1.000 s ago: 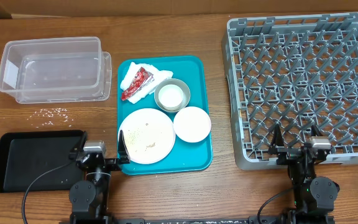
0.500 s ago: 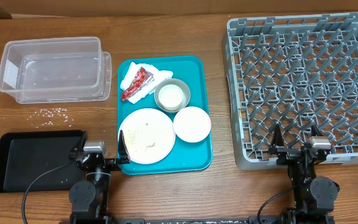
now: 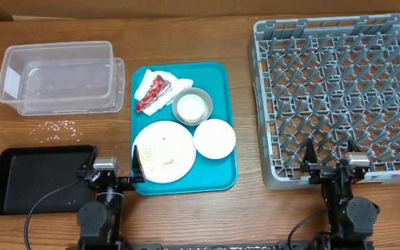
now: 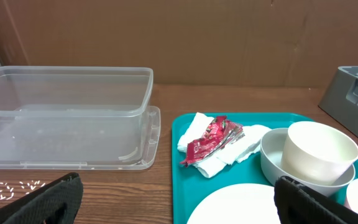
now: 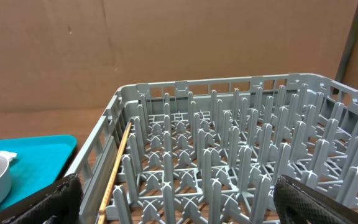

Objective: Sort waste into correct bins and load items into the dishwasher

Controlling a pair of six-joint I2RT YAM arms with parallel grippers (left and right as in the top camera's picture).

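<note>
- The shallow black tray (image 3: pixel 40 182) lies at the near left of the bench. The clear tub (image 3: pixel 57 46) sits behind it, and loose rice-like crumbs (image 3: pixel 60 126) are scattered on the wood between them.
- The left tool (image 3: pixel 113 161) hangs low between the black tray and the teal tray (image 3: pixel 217 76), jaws wide and holding nothing.
- At the teal tray's far end, the red wrapper (image 3: pixel 153 94) lies on top of the crumpled napkin (image 3: pixel 178 86).
- Just beside them the white cup (image 4: pixel 319 152) stands inside the grey bowl (image 4: pixel 271 160).
- The plate (image 3: pixel 164 151) and the white bowl (image 3: pixel 214 138) sit at the tray's near end, close together.
- Nothing looks sorted or loaded yet, so the waste seems the sensible first step.
- To pick the wrapper cleanly, come straight down on its raised fold and close on that alone, so the napkin is not dragged along. Stay clear of the grey bowl's rim.
- The dish rack (image 3: pixel 325 26) fills the right side, with no dishes visible in it.
- The right tool (image 3: pixel 328 161) sits at the rack's near edge, jaws wide and empty.
</note>
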